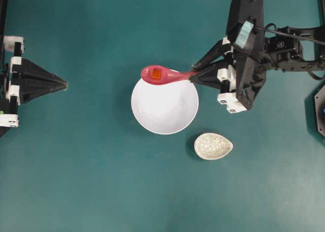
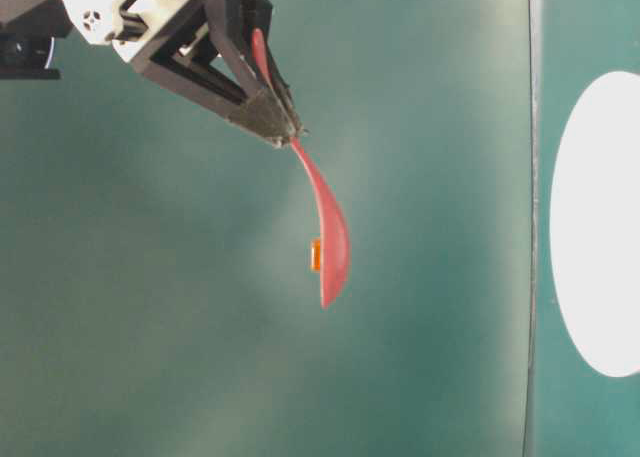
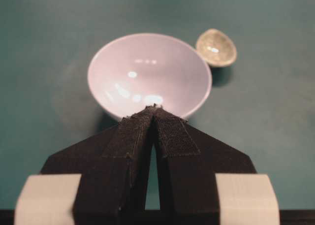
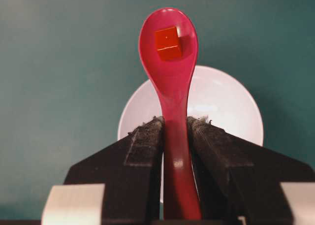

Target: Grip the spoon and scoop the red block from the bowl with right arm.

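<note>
Covering the whole scene is a teal desk (image 1: pixel 76 166), matte and plain; no wall or other part of the room shows, only a dark frame edge at the left and right borders of the overhead view.

On the desk stands the white bowl (image 1: pixel 165 110), near the middle. Just beside it, toward the lower right in the overhead view and not touching it, lies a small speckled off-white dish (image 1: pixel 213 146) of teardrop shape. Nothing stands between these and the arms.

The right tool (image 1: pixel 194 74) is clamped on the handle of the spoon (image 1: pixel 162 75); in the right wrist view both fingers (image 4: pixel 145 146) press the handle from the two sides. The spoon is held above the bowl's far rim, well clear of the desk in the table-level view. The red block (image 1: pixel 156 74) sits in the spoon's oval part.

The left tool (image 1: pixel 65 83) rests far at the left, pointing to the bowl, its tips together and holding nothing.

The table-level view is turned on its side and hazy, and the bowl is cut off at its right edge. In the left wrist view only a red sliver of the spoon shows at the top border.
</note>
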### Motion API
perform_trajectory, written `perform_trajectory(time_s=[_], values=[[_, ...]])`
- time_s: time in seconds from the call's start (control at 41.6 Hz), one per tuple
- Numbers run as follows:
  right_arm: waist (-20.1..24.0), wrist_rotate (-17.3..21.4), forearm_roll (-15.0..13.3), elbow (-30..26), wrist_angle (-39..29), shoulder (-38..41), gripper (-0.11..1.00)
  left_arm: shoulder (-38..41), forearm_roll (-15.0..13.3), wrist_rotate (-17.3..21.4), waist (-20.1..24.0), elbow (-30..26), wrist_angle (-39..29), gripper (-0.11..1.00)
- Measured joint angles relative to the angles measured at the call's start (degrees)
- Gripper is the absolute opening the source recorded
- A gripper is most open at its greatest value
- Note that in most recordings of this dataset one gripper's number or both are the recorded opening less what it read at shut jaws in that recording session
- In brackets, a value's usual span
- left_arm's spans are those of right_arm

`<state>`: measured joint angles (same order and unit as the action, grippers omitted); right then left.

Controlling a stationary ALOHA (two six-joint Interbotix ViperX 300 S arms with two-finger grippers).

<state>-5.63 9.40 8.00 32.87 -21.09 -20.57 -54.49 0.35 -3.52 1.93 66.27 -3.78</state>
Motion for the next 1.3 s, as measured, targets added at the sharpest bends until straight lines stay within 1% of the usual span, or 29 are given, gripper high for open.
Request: perform_trajectory(time_s=[0.433,1.298], values=[[0.0,0.09,-0.26,1.41,-0.09,-2.11,0.24,0.0,0.0,0.0,0.0,-0.09,0.0,0.0],[0.0,0.18,-0.35,1.67,0.0,-2.2,0.24,0.0,0.0,0.0,0.0,0.0,0.0,0.0]])
